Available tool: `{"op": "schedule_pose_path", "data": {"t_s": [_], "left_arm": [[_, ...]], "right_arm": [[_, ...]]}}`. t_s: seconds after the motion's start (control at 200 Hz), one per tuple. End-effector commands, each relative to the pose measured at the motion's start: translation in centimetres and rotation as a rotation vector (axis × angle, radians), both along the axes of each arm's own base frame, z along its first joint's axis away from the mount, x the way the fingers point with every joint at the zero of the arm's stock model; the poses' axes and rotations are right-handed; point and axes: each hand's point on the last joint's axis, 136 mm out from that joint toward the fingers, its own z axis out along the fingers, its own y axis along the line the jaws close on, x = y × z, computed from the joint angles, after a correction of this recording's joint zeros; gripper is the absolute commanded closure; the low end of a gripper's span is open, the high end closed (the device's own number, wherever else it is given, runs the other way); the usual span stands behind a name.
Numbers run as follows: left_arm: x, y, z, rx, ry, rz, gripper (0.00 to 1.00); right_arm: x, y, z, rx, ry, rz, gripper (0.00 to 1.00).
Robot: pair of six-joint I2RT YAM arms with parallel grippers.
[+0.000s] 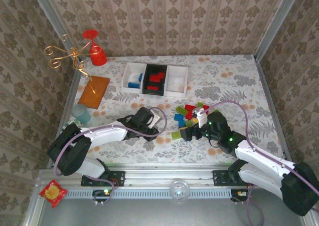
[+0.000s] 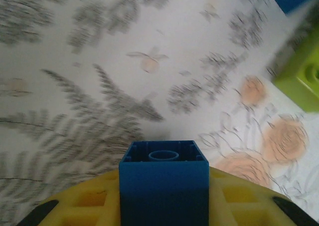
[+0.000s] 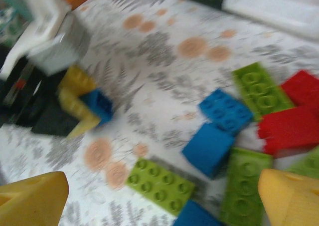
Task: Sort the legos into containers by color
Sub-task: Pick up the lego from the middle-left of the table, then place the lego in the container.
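The left claw (image 3: 82, 102) is closed on a blue brick (image 2: 163, 183), pinching it across two flat sides with the hollow underside facing outward, low over the desk (image 1: 224, 76) and just left of the pile (image 1: 187, 117).

At the back stand the three bins, touching side by side. The left bin (image 1: 125, 76) holds blue pieces, the black bin (image 1: 145, 81) holds red ones, and the right bin (image 1: 177, 82) looks bare, though I cannot be sure. By colour, the held brick likely belongs in the left bin.

The pile mixes blue, red and green pieces, some touching or overlapping. They look like hard, light, stiff plastic with smooth walls, so a squeeze across opposite flat sides should hold. A grip on the studs or a corner may slip. A green plate (image 3: 162, 186) lies flat and thin, and probably has to be taken by its long edges.

The right claw (image 3: 159, 208) hangs over the pile's near edge, spread wide and holding nothing.
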Motion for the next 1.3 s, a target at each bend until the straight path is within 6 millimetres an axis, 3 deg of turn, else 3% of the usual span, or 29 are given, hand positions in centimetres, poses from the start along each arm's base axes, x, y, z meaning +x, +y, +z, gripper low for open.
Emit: {"op": "schedule_pose_path", "data": {"t_s": [0.0,0.08,0.26,0.445,0.49,0.61,0.8,0.935,1.095,1.205,1.295], "left_arm": [[3.5,0.3,2.8,-0.101,-0.092,0.138,0.75],[6.0,1.2,4.4,-0.136,-0.138,0.215,0.75],[12.9,4.0,8.5,-0.142,-0.253,0.396,0.74],[19.9,5.9,11.2,-0.131,-0.322,0.512,0.74],[21.8,7.4,11.3,-0.115,-0.328,0.558,0.73],[25.8,9.1,11.7,-0.069,-0.36,0.612,0.72],[31.2,9.8,10.2,-0.009,-0.35,0.634,0.68],[33.7,10.1,9.0,0.037,-0.334,0.639,0.59],[35.1,10.2,10.0,0.076,-0.346,0.638,0.47],[34.4,10.0,11.7,0.045,-0.353,0.64,0.41],[32.0,8.6,13.4,-0.036,-0.341,0.609,0.39]], "right_arm": [[-1.0,3.2,2.2,0.044,-0.049,0.158,0.01],[-0.6,3.1,1.9,0.035,-0.048,0.134,0.0],[1.7,0.4,1.7,-0.023,-0.084,-0.072,0.0],[2.0,-0.6,2.1,-0.01,-0.102,-0.133,0.0],[2.1,-0.8,2.1,-0.019,-0.106,-0.144,0.0],[2.2,-1.4,2.3,-0.032,-0.115,-0.167,0.0],[2.2,-1.7,2.4,-0.035,-0.123,-0.177,0.0],[2.2,-1.8,2.5,-0.037,-0.124,-0.181,0.0],[2.2,-1.9,2.4,-0.042,-0.126,-0.186,0.0],[2.4,-2.0,2.2,-0.049,-0.12,-0.199,0.0],[2.8,-2.5,1.9,-0.054,-0.093,-0.247,0.0]]}}
